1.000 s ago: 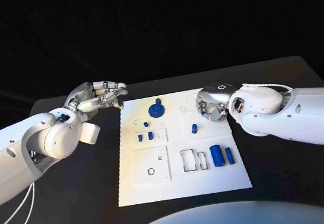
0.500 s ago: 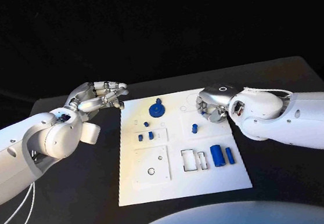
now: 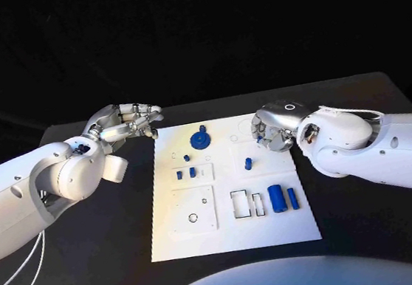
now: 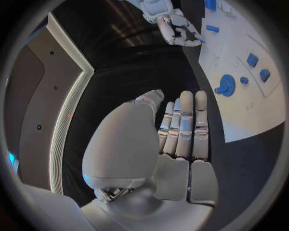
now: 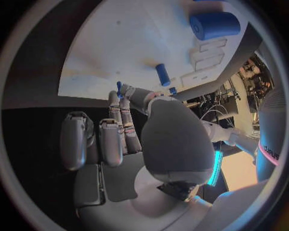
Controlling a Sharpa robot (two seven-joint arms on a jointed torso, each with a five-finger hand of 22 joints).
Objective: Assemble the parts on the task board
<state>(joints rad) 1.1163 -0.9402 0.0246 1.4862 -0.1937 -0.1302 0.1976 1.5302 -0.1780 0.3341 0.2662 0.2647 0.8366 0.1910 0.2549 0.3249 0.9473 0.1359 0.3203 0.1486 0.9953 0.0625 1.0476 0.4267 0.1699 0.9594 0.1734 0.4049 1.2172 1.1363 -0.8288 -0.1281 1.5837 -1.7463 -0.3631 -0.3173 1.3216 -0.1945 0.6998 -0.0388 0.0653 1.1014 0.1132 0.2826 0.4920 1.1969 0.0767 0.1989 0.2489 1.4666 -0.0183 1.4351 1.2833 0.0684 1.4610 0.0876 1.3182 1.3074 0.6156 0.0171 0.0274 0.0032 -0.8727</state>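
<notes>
Your left hand (image 3: 124, 121) hangs over the black table (image 3: 99, 274) just off the far left corner of the task board (image 3: 234, 239), its fingers lying straight and close together in the left wrist view, holding nothing. Your right hand (image 3: 271, 129) sits over the board's far right edge with its fingers curled inward; in the right wrist view a small blue piece (image 5: 119, 89) shows at the fingertips (image 5: 114, 98), but you cannot tell from these pictures whether it is pinched or merely lies behind them.

The board lies in the middle of the table, its long side running from near to far. On it, largest first: the blue round gear-like part (image 3: 199, 140) stands at the far middle; the thick blue cylinder (image 3: 276, 198) lies at the near right, with the thin blue pin (image 3: 291, 198) just beside it on the right; the small blue peg (image 3: 249, 163) lies right of centre, near your right hand; two small blue blocks (image 3: 184, 174) sit side by side left of centre.
</notes>
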